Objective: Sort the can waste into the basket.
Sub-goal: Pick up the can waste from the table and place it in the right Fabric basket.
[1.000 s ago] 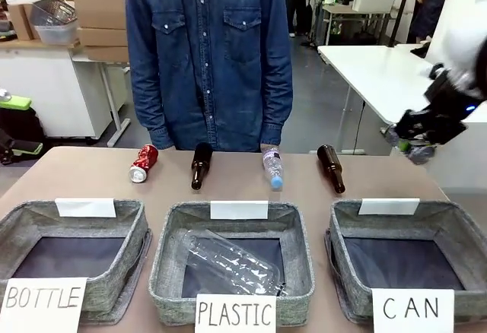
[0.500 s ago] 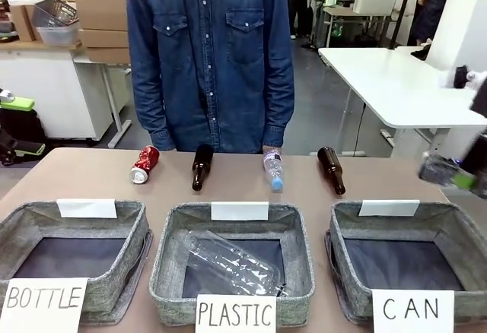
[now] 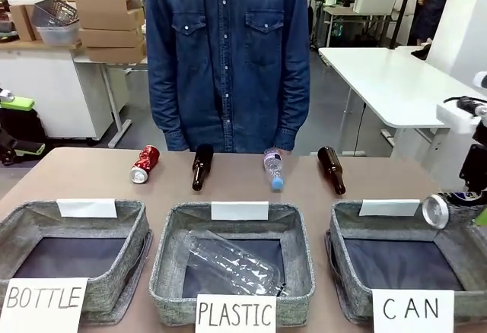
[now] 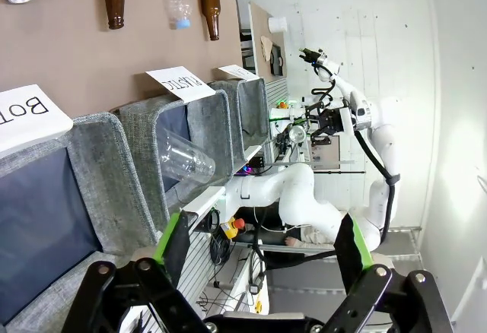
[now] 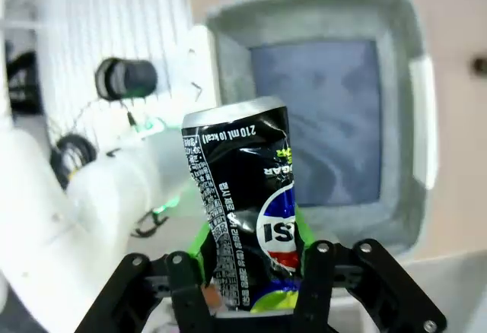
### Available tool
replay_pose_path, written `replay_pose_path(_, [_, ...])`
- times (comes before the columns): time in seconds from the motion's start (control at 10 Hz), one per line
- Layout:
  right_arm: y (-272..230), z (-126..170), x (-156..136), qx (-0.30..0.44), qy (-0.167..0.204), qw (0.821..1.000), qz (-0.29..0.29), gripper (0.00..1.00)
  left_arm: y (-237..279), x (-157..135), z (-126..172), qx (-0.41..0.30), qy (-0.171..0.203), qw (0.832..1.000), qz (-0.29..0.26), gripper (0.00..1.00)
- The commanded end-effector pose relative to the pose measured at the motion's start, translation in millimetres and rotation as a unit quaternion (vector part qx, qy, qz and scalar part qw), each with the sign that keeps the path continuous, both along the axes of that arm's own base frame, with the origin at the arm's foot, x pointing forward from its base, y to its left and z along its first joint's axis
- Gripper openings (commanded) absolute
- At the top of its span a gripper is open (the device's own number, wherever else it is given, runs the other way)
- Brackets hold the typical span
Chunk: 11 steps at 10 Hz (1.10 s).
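My right gripper point(image 5: 251, 253) is shut on the dark blue can point(image 5: 245, 196), a dented one with a red-white logo. In the front view this can point(image 3: 445, 210) hangs at the right rim of the grey CAN basket point(image 3: 358, 219), silver end facing left, with the right gripper point(image 3: 473, 196) at the picture's edge. From the right wrist the basket point(image 5: 392, 14) lies below, its dark bottom bare. The red can point(image 3: 144, 163) lies on the table's far left. My left gripper point(image 4: 262, 245) is open with nothing between its fingers, beside the BOTTLE basket.
The PLASTIC basket point(image 3: 171, 272) in the middle holds a clear plastic bottle point(image 3: 232, 264). The BOTTLE basket point(image 3: 114, 287) sits at the left. Two brown glass bottles point(image 3: 200, 166) point(image 3: 331, 169) and a clear plastic bottle point(image 3: 272, 168) lie along the far edge. A person point(image 3: 228, 52) stands there.
My right gripper has dropped with the dark blue can from above the table's right side down to the CAN basket's right rim. The person has shifted slightly right.
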State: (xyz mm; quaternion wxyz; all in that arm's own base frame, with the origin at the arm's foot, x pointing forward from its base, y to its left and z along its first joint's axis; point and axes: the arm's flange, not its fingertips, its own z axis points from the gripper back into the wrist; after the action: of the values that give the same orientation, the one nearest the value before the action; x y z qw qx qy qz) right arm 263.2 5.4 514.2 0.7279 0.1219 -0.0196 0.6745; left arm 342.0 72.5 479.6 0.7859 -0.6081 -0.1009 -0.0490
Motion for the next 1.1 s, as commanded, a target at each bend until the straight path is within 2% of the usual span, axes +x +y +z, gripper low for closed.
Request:
replay_pose_path(0.0, [-18, 3, 11, 0.025, 0.019, 0.993, 0.117, 0.0, 0, -1, 1, 0.0, -0.01, 1.0, -0.007, 1.0])
replay_pose_path(0.5, [-18, 2, 16, 0.024, 0.017, 0.997, 0.066, 0.0, 0, -1, 1, 0.0, -0.01, 1.0, -0.007, 1.0])
replay_pose_path(0.6, [-18, 2, 18, 0.029, 0.014, 0.999, 0.043, 0.54, 0, -1, 1, 0.0, -0.01, 1.0, -0.007, 1.0])
replay_pose_path(0.7, [-19, 1, 19, 0.037, -0.008, 0.998, 0.04, 0.99, 0, -1, 1, 0.0, -0.01, 1.0, -0.007, 1.0])
replay_pose_path(1.0, [-19, 1, 22, 0.042, 0.002, 0.999, 0.019, 1.0, 0, -1, 1, 0.0, -0.01, 1.0, -0.007, 1.0])
